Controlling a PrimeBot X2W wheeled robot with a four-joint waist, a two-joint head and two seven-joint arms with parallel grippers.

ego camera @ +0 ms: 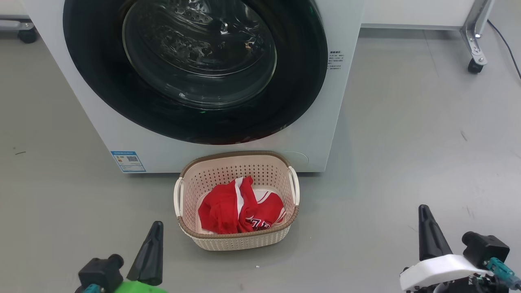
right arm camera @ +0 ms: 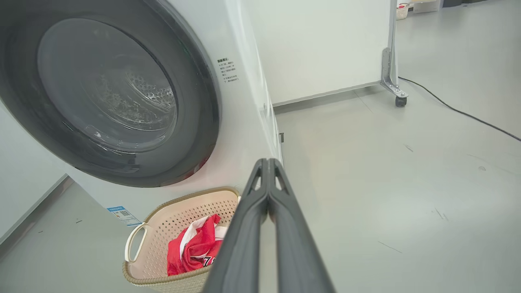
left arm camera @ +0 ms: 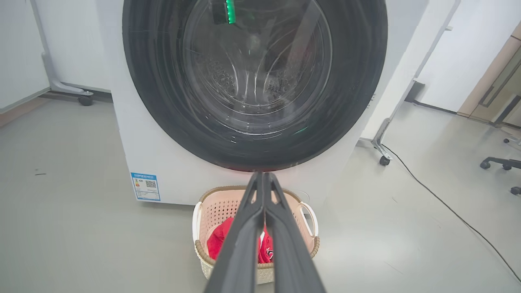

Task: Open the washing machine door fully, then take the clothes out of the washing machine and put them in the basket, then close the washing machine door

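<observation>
At the far side, the washing machine (ego camera: 228,152), white, with the washing machine door (ego camera: 195,61) closed flush on its front. Just in front of it, on the grey floor (ego camera: 407,162), the basket (ego camera: 240,156). Inside, the clothes (ego camera: 228,207) in a crumpled red heap. Near left, the left gripper (ego camera: 156,226), fingers pressed together, holding nothing. Near right, the right gripper (ego camera: 423,210), likewise pinched narrow and empty, well apart from the basket.
</observation>
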